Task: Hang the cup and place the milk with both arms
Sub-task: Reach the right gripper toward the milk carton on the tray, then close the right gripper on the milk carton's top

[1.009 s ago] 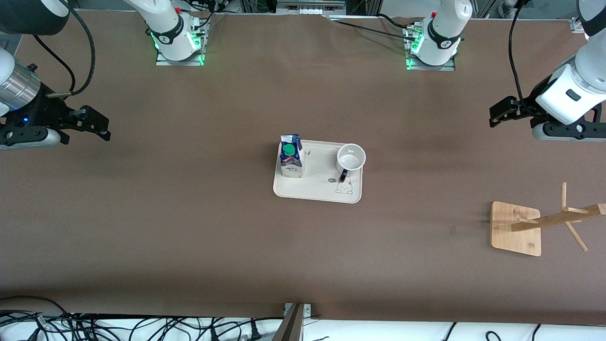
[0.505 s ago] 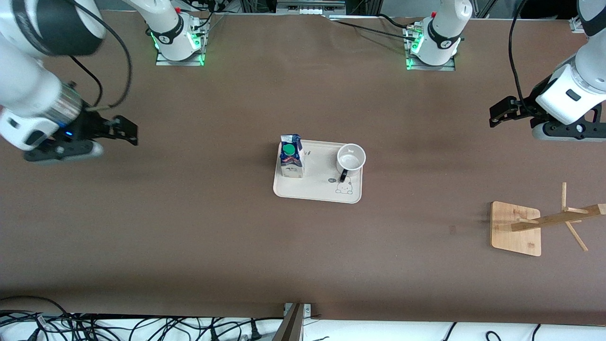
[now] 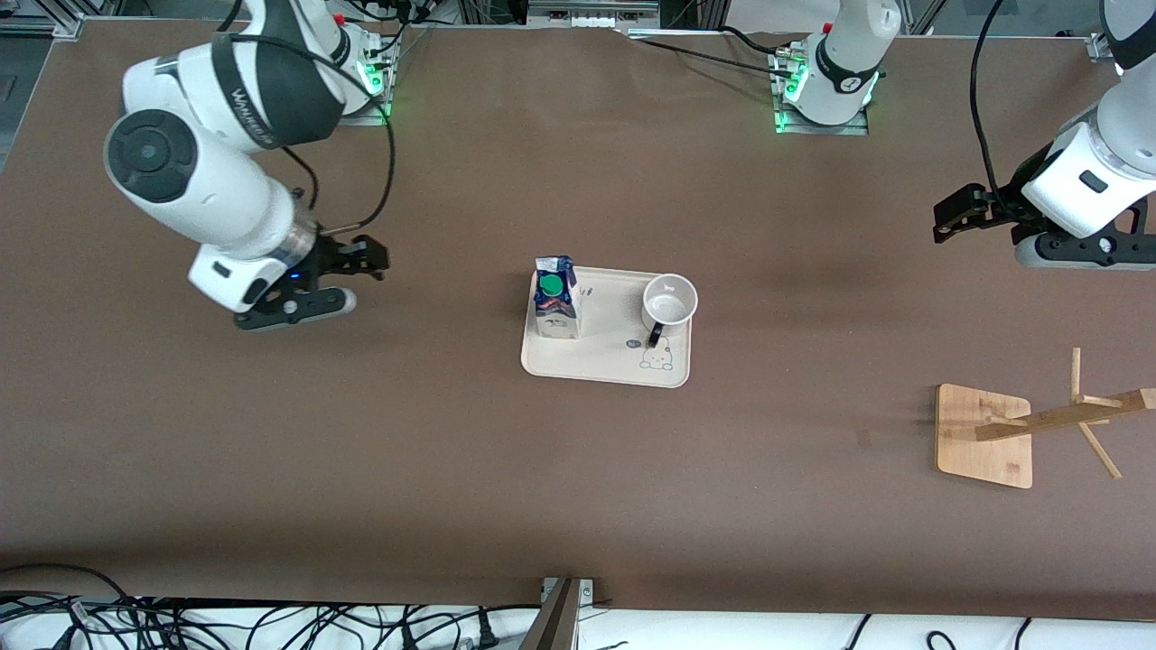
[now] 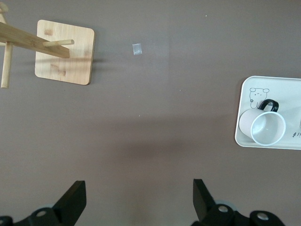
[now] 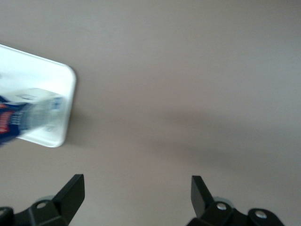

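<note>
The white cup (image 3: 669, 301) with a black handle and the blue-and-white milk (image 3: 554, 298) with a green cap stand on a cream tray (image 3: 603, 361) at the table's middle. The cup also shows in the left wrist view (image 4: 263, 127), the milk in the right wrist view (image 5: 28, 117). My right gripper (image 3: 372, 259) is open and empty over bare table, toward the right arm's end from the tray. My left gripper (image 3: 946, 221) is open and empty over the table at the left arm's end; that arm waits.
A wooden cup rack (image 3: 1052, 421) on a square bamboo base (image 3: 983, 436) stands at the left arm's end, nearer the front camera; it shows in the left wrist view (image 4: 33, 40). Cables lie along the table's front edge.
My right arm has swung in from the table's end toward the tray, gripper still open. The left arm, cup, milk and tray have not moved.
</note>
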You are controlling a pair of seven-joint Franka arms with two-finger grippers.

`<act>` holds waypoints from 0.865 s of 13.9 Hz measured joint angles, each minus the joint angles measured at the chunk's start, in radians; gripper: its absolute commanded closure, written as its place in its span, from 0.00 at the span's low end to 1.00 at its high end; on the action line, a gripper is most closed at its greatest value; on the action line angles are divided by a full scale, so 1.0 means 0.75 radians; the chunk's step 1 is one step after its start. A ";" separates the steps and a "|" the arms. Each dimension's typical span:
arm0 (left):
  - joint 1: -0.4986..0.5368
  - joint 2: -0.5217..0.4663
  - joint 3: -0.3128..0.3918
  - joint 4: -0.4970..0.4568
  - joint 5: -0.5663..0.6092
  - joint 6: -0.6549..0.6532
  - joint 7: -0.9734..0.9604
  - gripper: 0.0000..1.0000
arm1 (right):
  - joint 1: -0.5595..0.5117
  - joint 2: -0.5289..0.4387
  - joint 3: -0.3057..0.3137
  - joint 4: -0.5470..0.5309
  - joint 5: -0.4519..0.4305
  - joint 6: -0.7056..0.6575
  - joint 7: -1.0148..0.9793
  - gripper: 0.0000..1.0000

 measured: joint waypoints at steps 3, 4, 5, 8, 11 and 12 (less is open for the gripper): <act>0.000 0.000 0.000 0.000 0.000 0.000 0.000 0.00 | 0.151 0.069 0.011 0.003 0.070 0.126 0.299 0.00; -0.001 0.000 0.000 0.000 0.000 0.000 0.000 0.00 | 0.213 0.101 0.014 0.011 0.071 0.172 0.401 0.00; -0.001 0.000 -0.001 0.000 0.000 0.000 0.000 0.00 | 0.277 0.141 0.015 0.031 0.071 0.211 0.504 0.00; -0.001 0.000 -0.002 0.000 0.000 -0.016 0.000 0.00 | 0.415 0.263 0.015 0.096 0.070 0.305 0.672 0.00; -0.003 0.000 -0.025 0.001 -0.001 -0.049 0.000 0.00 | 0.432 0.314 0.007 0.112 0.065 0.338 0.683 0.00; -0.003 0.000 -0.035 0.002 -0.001 -0.055 -0.001 0.00 | 0.430 0.316 0.001 0.112 0.065 0.337 0.683 0.00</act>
